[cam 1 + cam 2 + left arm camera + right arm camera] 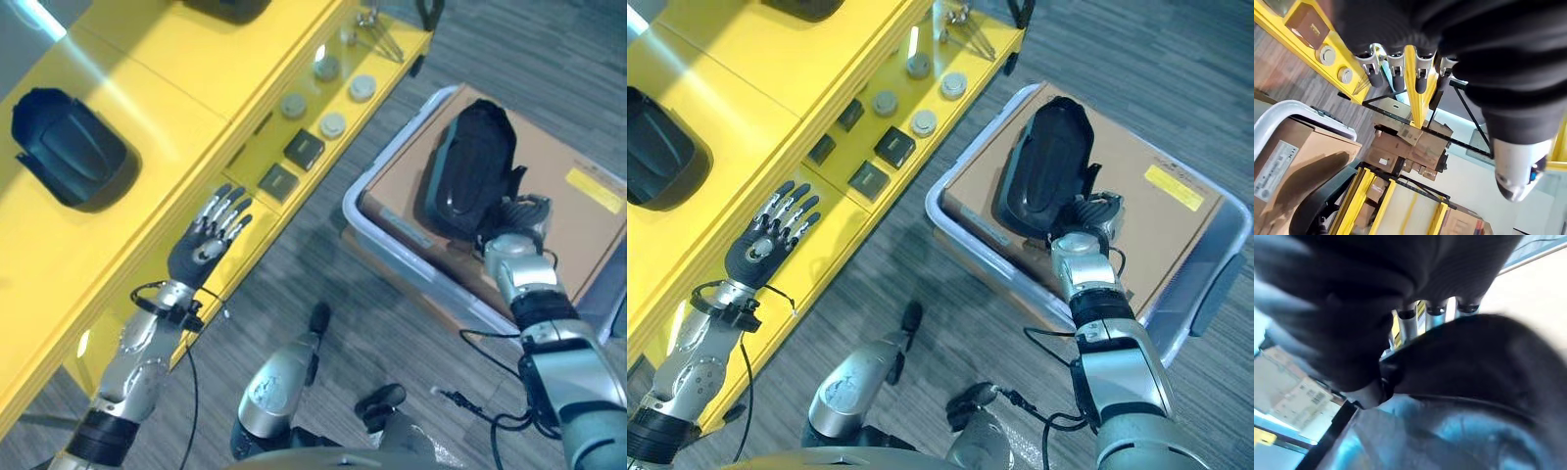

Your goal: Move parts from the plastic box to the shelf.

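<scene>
Left eye view: black part (468, 171) is held by the right hand just above the cardboard sheet (578, 235) inside the clear plastic box (364, 208), on the robot's right. Its long axis runs away from the robot, tilted slightly, narrow end far. Right hand (513, 217) is at the part's near end, gripping it; fingers look to go over or under the edge. Left hand (208, 238) hangs over the front lip of the yellow shelf (118, 225), fingers straight and spread, holding nothing. Another black part (65, 147) already sits on the shelf top, well apart from the left hand. Small round discs (333, 124) and dark square blocks (304, 149) sit on the lower ledge.

Right eye view: same layout. Right hand is clearly the nearer one to the boxed part; shelf lies to its left, across the floor gap.

Left wrist view: straight fingers (1396, 73) against the yellow frame, nothing held.

Right wrist view: fingers (1408, 323) extend past the part's dark curved edge, tips hidden behind it; they are closed round it. Judgement: next comes lifting the part further, then carrying it leftward to the shelf.
</scene>
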Robot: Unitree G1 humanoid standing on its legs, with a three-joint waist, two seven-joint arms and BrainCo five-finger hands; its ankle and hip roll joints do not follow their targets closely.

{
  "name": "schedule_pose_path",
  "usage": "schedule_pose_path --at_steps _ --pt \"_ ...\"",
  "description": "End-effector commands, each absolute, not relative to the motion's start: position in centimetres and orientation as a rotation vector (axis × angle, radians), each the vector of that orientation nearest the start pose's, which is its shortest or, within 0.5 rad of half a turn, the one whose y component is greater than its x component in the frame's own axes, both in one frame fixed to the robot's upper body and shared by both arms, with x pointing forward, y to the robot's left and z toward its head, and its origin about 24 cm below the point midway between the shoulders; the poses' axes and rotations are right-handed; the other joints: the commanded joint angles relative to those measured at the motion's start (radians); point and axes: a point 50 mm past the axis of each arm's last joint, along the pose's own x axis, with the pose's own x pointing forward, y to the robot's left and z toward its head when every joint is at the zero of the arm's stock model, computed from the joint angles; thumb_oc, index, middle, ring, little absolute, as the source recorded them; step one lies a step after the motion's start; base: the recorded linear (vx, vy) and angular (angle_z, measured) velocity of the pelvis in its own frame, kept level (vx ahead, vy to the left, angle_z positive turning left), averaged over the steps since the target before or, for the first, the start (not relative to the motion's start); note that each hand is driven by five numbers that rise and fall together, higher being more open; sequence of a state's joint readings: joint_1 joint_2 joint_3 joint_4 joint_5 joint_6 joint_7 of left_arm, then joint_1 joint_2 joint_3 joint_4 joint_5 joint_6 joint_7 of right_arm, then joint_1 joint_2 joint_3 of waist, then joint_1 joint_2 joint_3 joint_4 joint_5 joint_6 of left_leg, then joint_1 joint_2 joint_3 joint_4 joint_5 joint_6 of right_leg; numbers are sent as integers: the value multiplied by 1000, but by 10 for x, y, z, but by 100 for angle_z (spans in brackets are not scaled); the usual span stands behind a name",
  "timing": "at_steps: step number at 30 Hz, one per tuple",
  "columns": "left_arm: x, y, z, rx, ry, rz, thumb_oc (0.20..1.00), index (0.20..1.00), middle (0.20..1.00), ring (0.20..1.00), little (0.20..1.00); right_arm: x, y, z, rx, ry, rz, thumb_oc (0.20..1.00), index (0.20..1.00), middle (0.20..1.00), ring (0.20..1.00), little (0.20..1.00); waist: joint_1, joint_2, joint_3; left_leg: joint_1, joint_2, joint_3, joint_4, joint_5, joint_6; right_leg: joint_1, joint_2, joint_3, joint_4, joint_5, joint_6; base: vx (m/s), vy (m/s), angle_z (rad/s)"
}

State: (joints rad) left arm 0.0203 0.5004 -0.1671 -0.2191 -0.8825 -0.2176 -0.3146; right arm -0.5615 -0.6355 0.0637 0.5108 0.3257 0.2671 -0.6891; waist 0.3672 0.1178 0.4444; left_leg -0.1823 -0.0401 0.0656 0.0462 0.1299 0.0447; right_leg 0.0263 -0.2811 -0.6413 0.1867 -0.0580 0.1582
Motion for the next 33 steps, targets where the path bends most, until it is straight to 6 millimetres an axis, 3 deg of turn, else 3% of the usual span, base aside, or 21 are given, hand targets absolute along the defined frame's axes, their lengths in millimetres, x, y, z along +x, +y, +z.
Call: schedule_pose_path --at_steps 1,7,12,18,24,30,33 --pt "230 173 132 -390 -413 -587 1000 1000 1000 1000 1000 329 -303 150 -314 -87 -846 200 200 200 200 200 -6 -43 -52 32 33 10 -31 -103 -50 -36 -3 87 -30 19 49 49 -65 -24" --pt "229 171 126 -425 -327 -557 1000 1000 1000 1000 1000 312 -286 144 -278 -142 -798 200 200 200 200 200 -52 -70 -121 106 62 64 -63 -107 -66 21 17 107 -87 42 59 49 -85 -23" --pt "240 156 115 -470 -177 -530 1000 1000 1000 1000 1000 303 -275 134 -286 -134 -706 200 200 200 200 200 -97 -81 -202 184 78 107 -97 -111 -73 69 33 130 -130 58 65 83 -49 -24" --pt "260 129 105 -542 -13 -464 1000 1000 1000 1000 1000 305 -252 123 -305 -119 -580 200 200 200 200 200 -163 -89 -265 242 93 167 -125 -99 -72 96 54 153 -176 84 57 29 -43 -23" --pt "290 88 100 -606 74 -435 1000 1000 1000 1000 1000 316 -213 113 -304 -90 -380 200 200 200 200 200 -252 -96 -309 290 119 237 -129 -101 -84 111 69 197 -206 90 53 42 -43 -37" --pt "298 54 106 -555 93 -486 1000 1000 1000 1000 1000 324 -182 107 -311 -82 -226 200 200 200 200 200 -298 -99 -327 323 135 277 -125 -114 -98 127 78 220 -211 77 59 36 -32 -27" --pt "299 47 107 -533 101 -497 1000 1000 1000 1000 1000 326 -175 106 -306 -83 -197 200 200 200 200 200 -305 -100 -329 325 138 286 -121 -115 -100 127 79 221 -209 75 57 29 -23 -22"
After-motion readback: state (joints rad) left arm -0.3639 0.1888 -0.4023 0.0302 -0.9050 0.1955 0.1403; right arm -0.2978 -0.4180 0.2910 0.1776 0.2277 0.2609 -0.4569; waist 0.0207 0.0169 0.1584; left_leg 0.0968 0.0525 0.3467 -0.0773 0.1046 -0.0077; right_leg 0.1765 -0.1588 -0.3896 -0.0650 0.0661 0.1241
